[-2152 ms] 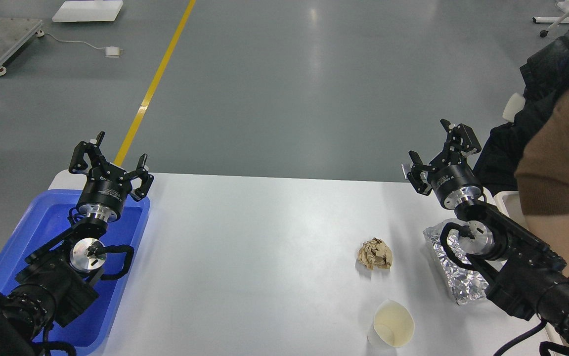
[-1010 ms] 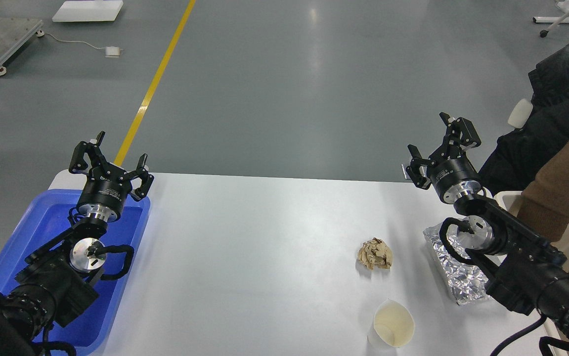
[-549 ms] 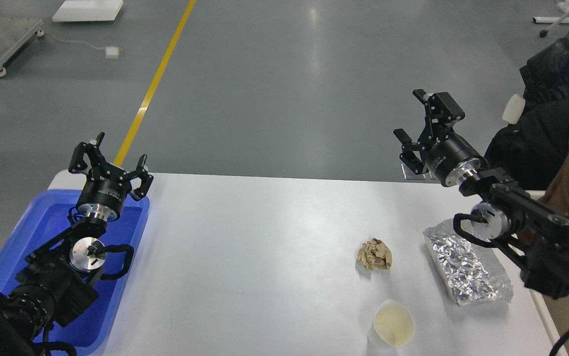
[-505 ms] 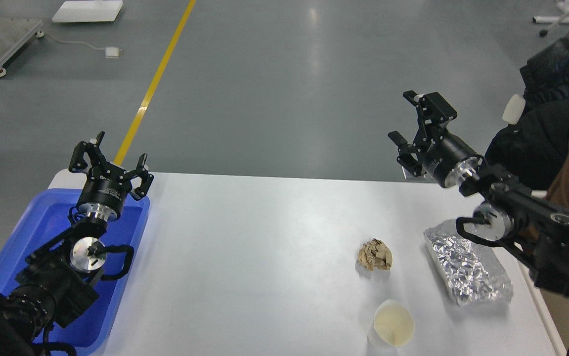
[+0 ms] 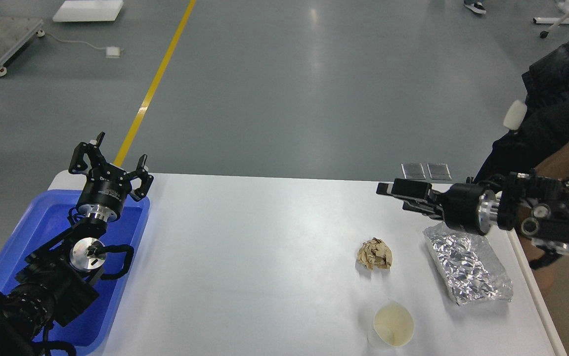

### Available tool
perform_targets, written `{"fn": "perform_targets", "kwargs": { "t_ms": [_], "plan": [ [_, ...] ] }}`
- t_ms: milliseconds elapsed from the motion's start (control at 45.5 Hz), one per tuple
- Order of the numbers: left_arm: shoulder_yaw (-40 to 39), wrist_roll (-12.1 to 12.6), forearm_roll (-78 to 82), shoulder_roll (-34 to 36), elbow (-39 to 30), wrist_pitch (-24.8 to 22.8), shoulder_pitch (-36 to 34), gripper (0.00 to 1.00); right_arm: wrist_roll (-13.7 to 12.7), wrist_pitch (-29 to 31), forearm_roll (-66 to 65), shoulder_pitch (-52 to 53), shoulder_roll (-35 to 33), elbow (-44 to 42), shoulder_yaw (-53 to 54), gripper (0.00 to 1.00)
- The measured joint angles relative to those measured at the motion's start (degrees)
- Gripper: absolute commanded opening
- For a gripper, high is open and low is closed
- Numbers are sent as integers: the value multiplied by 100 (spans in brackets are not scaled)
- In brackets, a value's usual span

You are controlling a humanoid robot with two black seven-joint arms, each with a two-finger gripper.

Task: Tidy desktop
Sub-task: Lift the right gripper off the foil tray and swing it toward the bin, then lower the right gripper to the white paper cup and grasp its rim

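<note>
The white desktop (image 5: 264,257) fills the lower half of the head view. On its right part lie a crumpled brown paper ball (image 5: 374,254), a crinkled silver foil pack (image 5: 469,269) and a paper cup (image 5: 393,325) near the front edge. My right gripper (image 5: 395,195) is open and empty; it points left and hovers level over the table's far right, above and behind the foil pack. My left gripper (image 5: 113,155) is open and empty, held level, pointing away over the far end of the blue tray (image 5: 27,237).
The blue tray sits on the table's left end under my left arm. A person in dark and brown clothing (image 5: 561,138) stands close to the table's right edge, behind my right arm. Grey floor with a yellow line (image 5: 155,84) lies beyond.
My right arm has swung round, its gripper now pointing left over the table. The foil pack is now uncovered. The left arm has not moved.
</note>
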Motion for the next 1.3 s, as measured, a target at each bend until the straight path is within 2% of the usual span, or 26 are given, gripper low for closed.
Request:
{"fn": "perform_targets", "kwargs": {
  "t_ms": [285,571,747,988,1295],
  "plan": [
    [0,1,0,0,0,0,0,100,-6,-34,-1316,689,-247,663,-1880,99],
    [0,0,0,0,0,0,1,100,-11,-105,-1874,638,-159,868,-2533,99],
    [0,0,0,1,0,0,1,100,-29,-245,-1371,593,259,907,-2651,99],
    [0,0,0,1,0,0,1,100,-215,-518,-407,572,946,905,-2871,99],
    [0,0,0,0,0,0,1,100,-289,-755,-28,434,1311,895,-3060,99]
  ]
}}
